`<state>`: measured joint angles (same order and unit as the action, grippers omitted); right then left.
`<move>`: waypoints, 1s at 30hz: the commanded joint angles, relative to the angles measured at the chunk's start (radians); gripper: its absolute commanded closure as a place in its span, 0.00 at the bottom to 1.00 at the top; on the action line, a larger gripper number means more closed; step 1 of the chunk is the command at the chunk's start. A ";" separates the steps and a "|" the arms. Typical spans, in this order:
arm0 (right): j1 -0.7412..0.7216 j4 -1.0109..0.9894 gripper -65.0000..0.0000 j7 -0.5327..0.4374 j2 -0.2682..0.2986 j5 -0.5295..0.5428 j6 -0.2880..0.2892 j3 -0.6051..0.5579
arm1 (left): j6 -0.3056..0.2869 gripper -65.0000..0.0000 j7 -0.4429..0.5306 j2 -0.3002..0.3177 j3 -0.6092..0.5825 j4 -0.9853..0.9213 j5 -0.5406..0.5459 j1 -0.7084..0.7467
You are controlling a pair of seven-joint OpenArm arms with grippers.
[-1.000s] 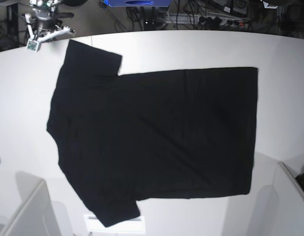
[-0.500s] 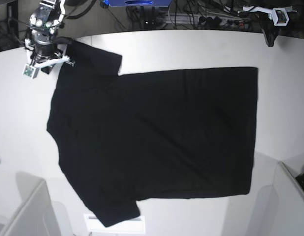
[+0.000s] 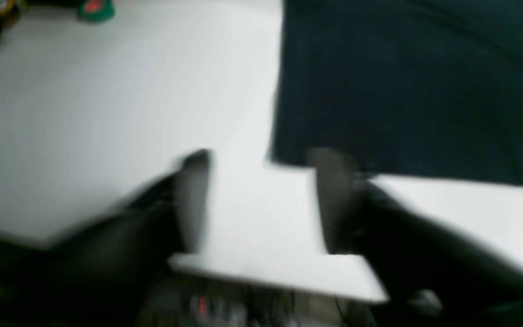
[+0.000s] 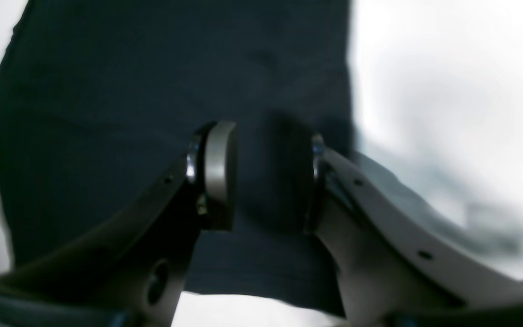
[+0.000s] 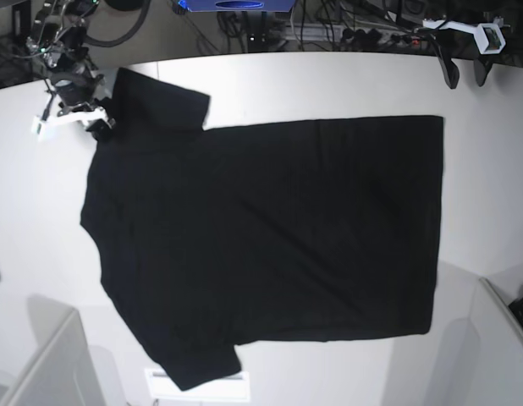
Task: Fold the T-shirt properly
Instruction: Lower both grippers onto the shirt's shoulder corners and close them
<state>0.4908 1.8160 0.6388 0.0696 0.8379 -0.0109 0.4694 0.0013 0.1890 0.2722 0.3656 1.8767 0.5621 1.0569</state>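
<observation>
Since both jaws parted, T-shirt [image 5: 270, 237] unmoved.

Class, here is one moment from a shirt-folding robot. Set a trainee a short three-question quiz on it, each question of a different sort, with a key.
1. True or false: the T-shirt lies spread flat on the white table.
2. The right gripper is over: A) a sleeve of the shirt, B) the bottom hem, C) bare table.
3. Fill in: in the left wrist view, the left gripper has its jaws ____, over bare table beside a corner of the shirt.

Key: 1 true; 2 A; 3 open
</observation>
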 commanded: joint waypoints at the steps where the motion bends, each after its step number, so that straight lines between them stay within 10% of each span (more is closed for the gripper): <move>1: -0.008 -0.003 0.69 -0.010 0.014 0.014 0.007 0.004 | 0.003 0.33 -0.032 0.025 0.006 0.017 0.032 -0.016; 10: -0.020 -0.100 0.43 -0.010 0.035 0.014 0.012 0.002 | -0.249 0.32 -0.339 0.006 0.154 0.016 0.177 -0.155; 20: 0.004 -0.100 0.43 0.003 0.025 0.013 0.013 -0.067 | -0.268 0.31 -0.635 -0.057 0.387 0.016 0.183 -0.324; 30: 0.016 -0.154 0.45 0.002 0.029 0.007 0.013 -0.105 | -0.268 0.31 -0.711 -0.063 0.401 -0.025 0.184 -0.436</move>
<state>0.4946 1.6752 0.5888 0.0959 0.8764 0.0319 0.3664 -0.2630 -0.5419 0.1993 0.7597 1.8408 0.7380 0.6155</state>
